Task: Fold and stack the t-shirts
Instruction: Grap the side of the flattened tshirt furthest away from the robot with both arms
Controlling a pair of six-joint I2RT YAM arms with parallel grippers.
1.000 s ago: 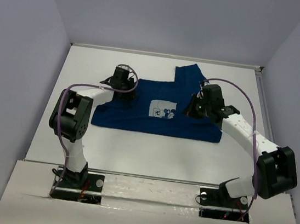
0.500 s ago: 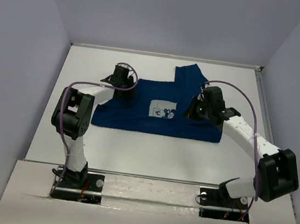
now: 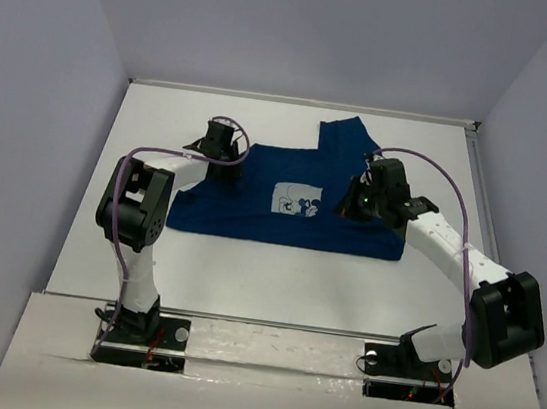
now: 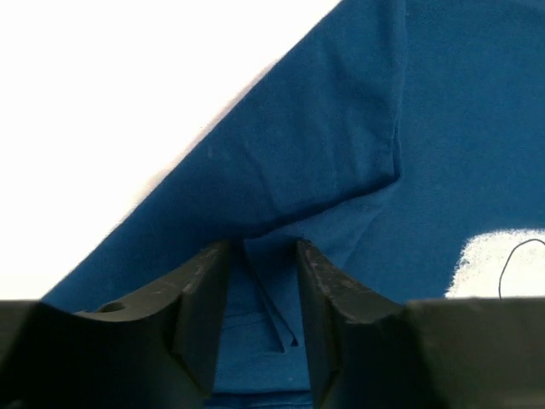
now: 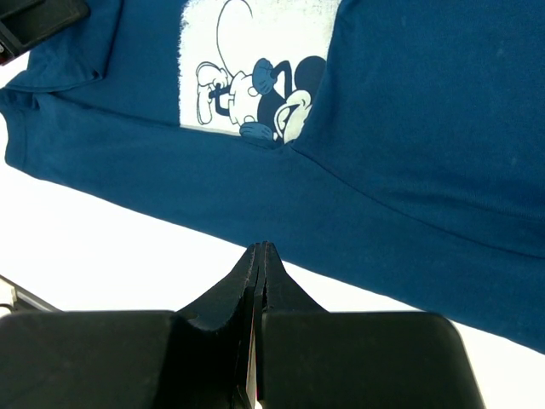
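The dark royal-blue t-shirt (image 3: 252, 214) lies spread on the white table, with its white chest print (image 3: 295, 200) facing up. My left gripper (image 3: 222, 147) is low over the shirt's far left part. In the left wrist view the gripper (image 4: 262, 256) has its jaws a little apart, with a thin ridge of blue cloth (image 4: 341, 128) between them that touches neither finger. My right gripper (image 3: 346, 206) hovers over the shirt's right part. In the right wrist view it (image 5: 262, 249) is shut and empty, above the hem of the shirt (image 5: 409, 128).
A sleeve (image 3: 346, 133) sticks out toward the far edge of the white table (image 3: 244, 271). Grey walls stand on the left, right and far sides. A raised rail (image 3: 478, 181) runs along the table's right side.
My left gripper has crept a little toward the far left over the shirt. My right gripper has hardly moved. The shirt lies as before.
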